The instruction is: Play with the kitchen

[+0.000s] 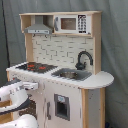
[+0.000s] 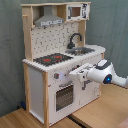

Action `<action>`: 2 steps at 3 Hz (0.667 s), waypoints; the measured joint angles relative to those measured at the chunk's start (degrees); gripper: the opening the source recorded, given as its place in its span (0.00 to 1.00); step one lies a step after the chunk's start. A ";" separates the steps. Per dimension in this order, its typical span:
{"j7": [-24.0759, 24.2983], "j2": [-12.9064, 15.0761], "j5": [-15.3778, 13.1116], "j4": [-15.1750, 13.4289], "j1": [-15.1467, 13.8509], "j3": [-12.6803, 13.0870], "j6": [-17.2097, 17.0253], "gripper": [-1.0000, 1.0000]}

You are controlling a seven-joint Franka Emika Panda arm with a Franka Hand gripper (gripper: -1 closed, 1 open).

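The kitchen [image 1: 60, 95] is a white and light-wood toy unit, seen in both exterior views. Its top carries a black-red hob [image 1: 37, 66], a silver sink [image 1: 70, 75] and a black faucet [image 1: 83, 59]. A grey hood [image 1: 39, 28] and a microwave [image 1: 70, 23] sit above the back panel. In the second exterior view the kitchen [image 2: 37, 85] shows its oven door [image 2: 64, 96] low on the front. My gripper [image 2: 74, 75] reaches in from the second exterior view's right, close against the front panel just under the hob [image 2: 52, 59]. In the first exterior view the gripper [image 1: 33, 86] comes from the lower left.
A grey curtain [image 2: 112, 25] hangs behind the kitchen. The unit stands on wooden table tops [image 2: 100, 112] with a seam between them. My white arm [image 2: 107, 74] stretches across the space to the second exterior view's right of the oven.
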 joint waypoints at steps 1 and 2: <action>6.40 0.66 0.01 0.00 0.00 0.04 0.18 1.00; 12.15 0.85 0.01 0.00 0.01 0.06 0.42 1.00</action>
